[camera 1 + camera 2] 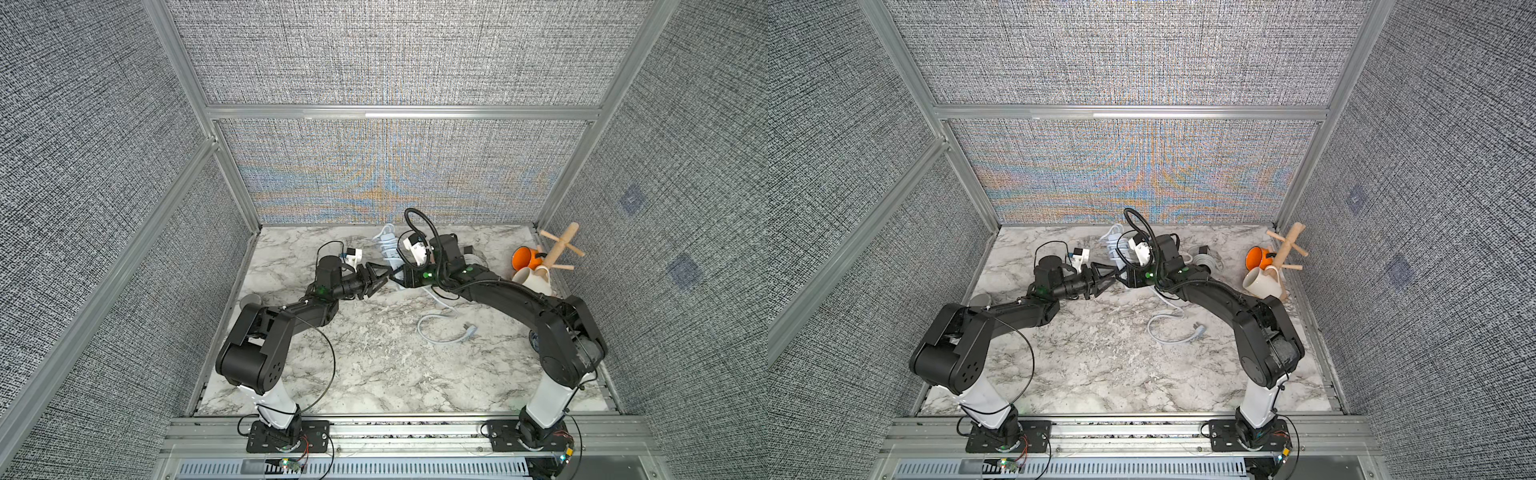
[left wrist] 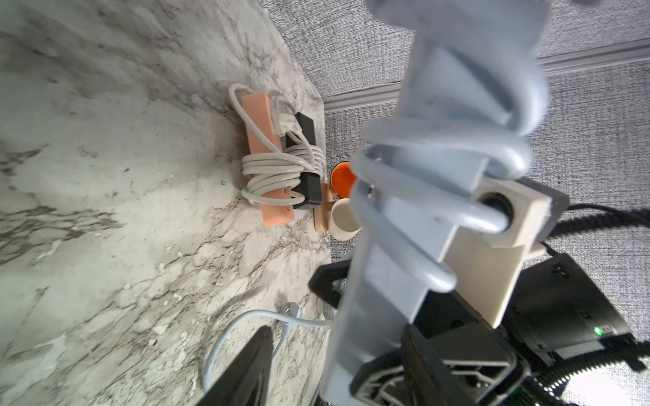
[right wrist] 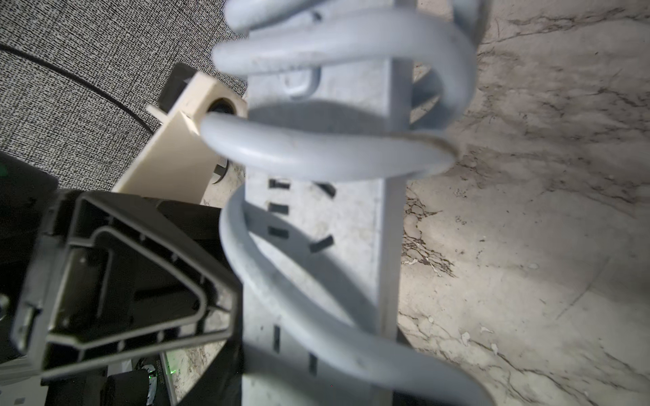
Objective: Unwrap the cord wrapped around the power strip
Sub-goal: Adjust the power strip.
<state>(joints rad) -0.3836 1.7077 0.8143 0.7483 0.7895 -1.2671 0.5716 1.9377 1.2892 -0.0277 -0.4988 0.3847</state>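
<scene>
The white power strip point(image 1: 387, 251) lies lengthwise toward the back wall, with several turns of its white cord point(image 3: 327, 147) still wound round it. My right gripper point(image 1: 400, 277) is shut on the strip's near end, and the strip fills the space between its jaws point(image 3: 316, 379). My left gripper point(image 1: 385, 278) faces it from the left at the same end. It is open, with the strip point(image 2: 397, 281) between its fingers and a gap at one finger point(image 2: 246, 369). The loose cord point(image 1: 436, 328) loops on the table and ends at the plug point(image 1: 469, 330).
A second, peach-coloured strip point(image 2: 267, 165) with a wound cord and black adapter lies behind the right arm. At the right edge stands a wooden mug tree point(image 1: 559, 245) with an orange mug point(image 1: 524, 257) and a white mug point(image 1: 530, 278). A grey disc point(image 1: 251, 300) sits far left.
</scene>
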